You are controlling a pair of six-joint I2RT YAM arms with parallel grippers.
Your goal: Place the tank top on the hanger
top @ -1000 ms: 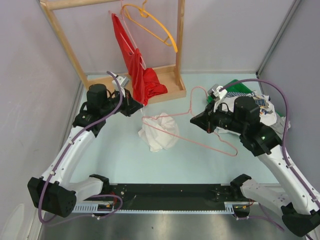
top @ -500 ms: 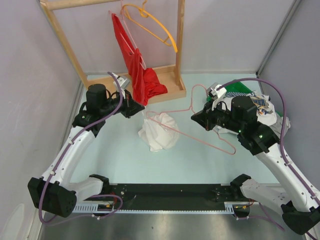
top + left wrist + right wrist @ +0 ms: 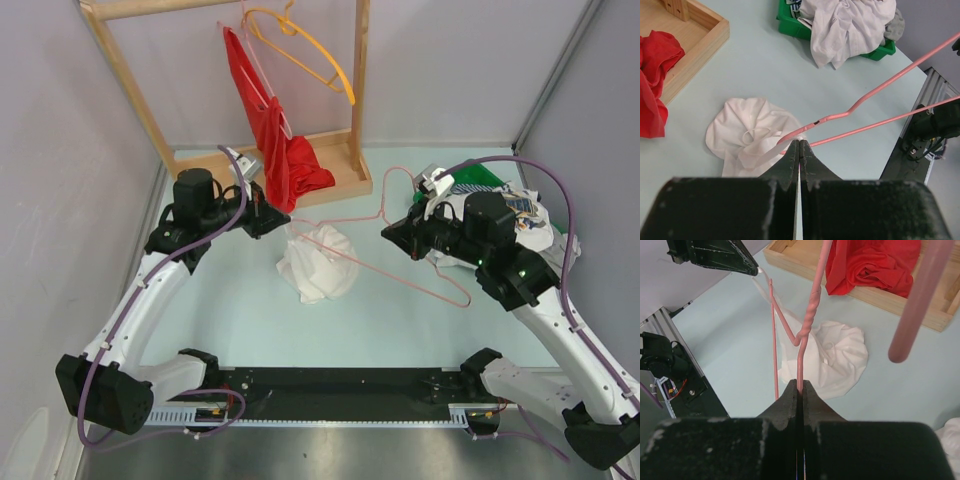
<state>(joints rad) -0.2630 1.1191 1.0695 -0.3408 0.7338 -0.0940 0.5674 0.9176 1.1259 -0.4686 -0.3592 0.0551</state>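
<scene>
Left gripper [image 3: 799, 150] is fully closed, pinching a thin white strap of the tank top [image 3: 318, 265]. The strap runs up from the garment to the fingertips. The rest of the tank top sits crumpled in a small heap on the table [image 3: 240, 310], about mid-table between the two arms

Right gripper [image 3: 799, 389] is closed tight on the pink wire of the hanger [image 3: 813, 297], just below the twisted neck. The hanger is lifted off the table and tilted. Its hook points toward the back and its far shoulder end reaches over the tank top, right beside the left gripper tips. Can't tell whether the strap is looped over that end or only next to it

At the back-left is a wooden rack [image 3: 355, 170] with a red garment [image 3: 270, 130] hanging into its base and an orange hanger [image 3: 310, 50] on top. On the right is a green bin [image 3: 879, 51] with a heap of white clothes [image 3: 850, 25] spilling over its edge
</scene>
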